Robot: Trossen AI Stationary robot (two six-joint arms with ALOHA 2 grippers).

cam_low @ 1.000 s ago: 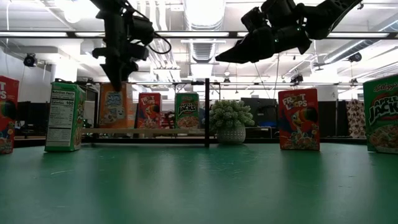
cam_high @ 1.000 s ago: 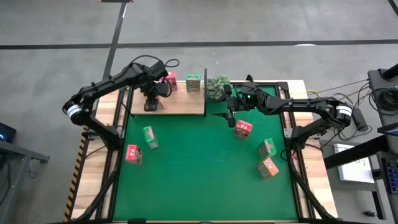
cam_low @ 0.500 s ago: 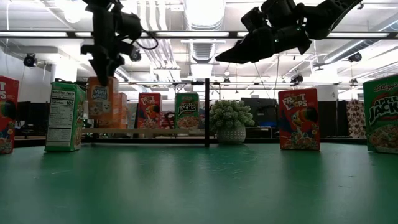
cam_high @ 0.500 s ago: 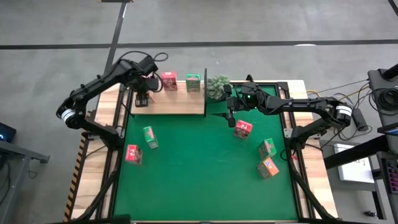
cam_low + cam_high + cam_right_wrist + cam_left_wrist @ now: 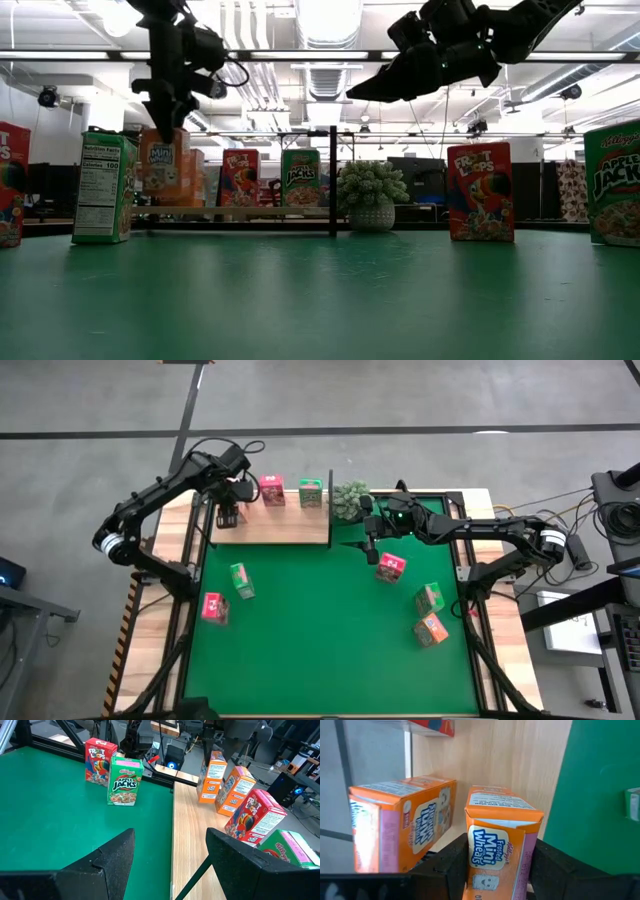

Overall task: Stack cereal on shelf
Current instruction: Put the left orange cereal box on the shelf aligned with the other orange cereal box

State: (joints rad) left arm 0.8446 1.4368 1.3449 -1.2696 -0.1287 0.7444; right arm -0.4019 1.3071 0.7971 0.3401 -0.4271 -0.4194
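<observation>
Left gripper (image 5: 495,870) pinching orange cereal box (image 5: 500,845), apparently just above shelf (image 5: 520,765), beside another orange box (image 5: 400,820)

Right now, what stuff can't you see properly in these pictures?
- Low view: the shelf board is edge-on, so its top is hidden.
- Left wrist view: the held orange cereal box is cut off by the edge.
- High view: box lettering is too small.
- Right wrist view: the green box is cut off.

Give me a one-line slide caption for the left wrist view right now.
Left gripper holds an orange Frosted Mini-Wheats box above the wooden shelf, beside a second orange box.
</observation>
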